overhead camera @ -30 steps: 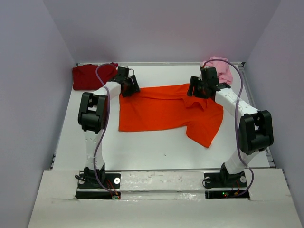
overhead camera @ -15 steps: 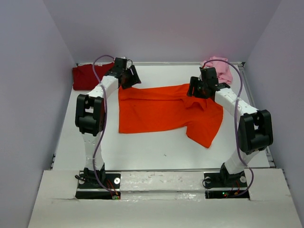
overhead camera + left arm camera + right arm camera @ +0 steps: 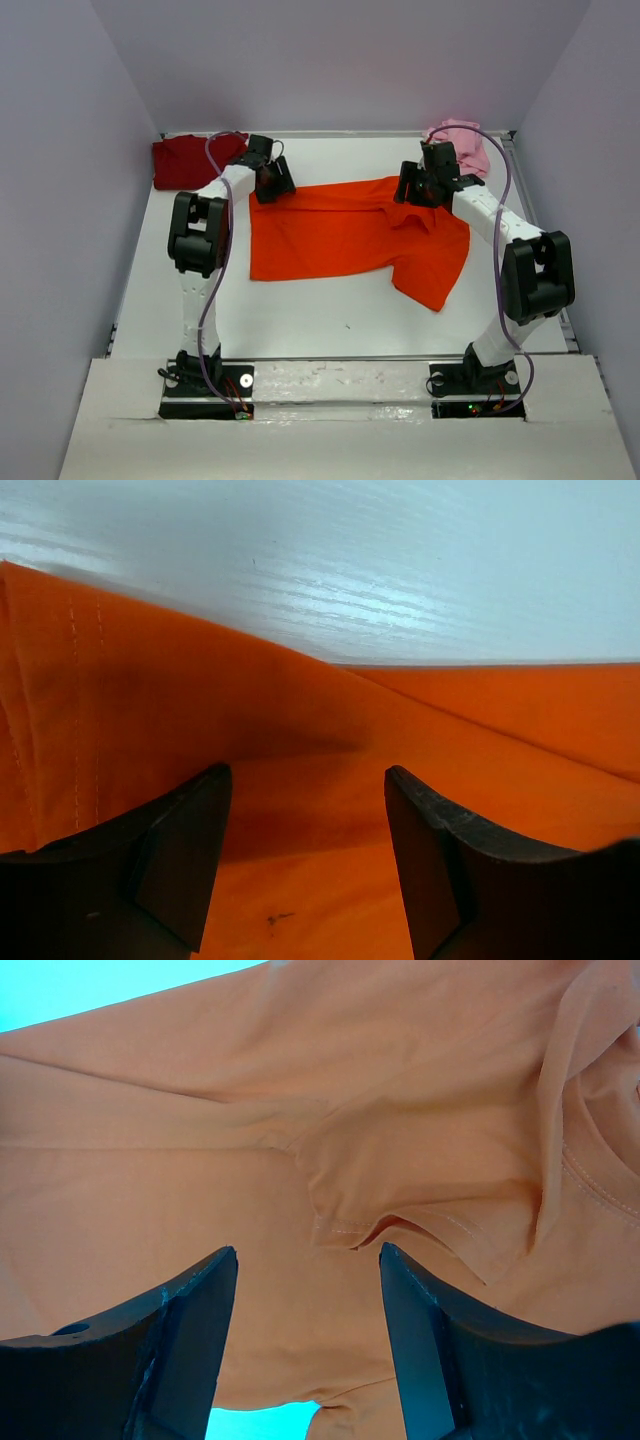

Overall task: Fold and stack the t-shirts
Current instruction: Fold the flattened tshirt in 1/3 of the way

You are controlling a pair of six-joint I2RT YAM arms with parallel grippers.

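- From the top view, we see the orange t-shirt (image 3: 350, 235) spread on the table (image 3: 300, 320), its long axis running left to right. The left gripper (image 3: 270, 182) is at its far-left corner and the right gripper (image 3: 422, 188) is on the far edge, towards the right. The dark red t-shirt (image 3: 190, 160) and pink t-shirt (image 3: 462, 145) lie bunched in the far corners.
- In the left wrist view, we find the jaws apart and empty, with the cloth's edge just ahead of them.
- In the right wrist view, we find the jaws also apart and empty, with a stitched hem fold lying between and below them.
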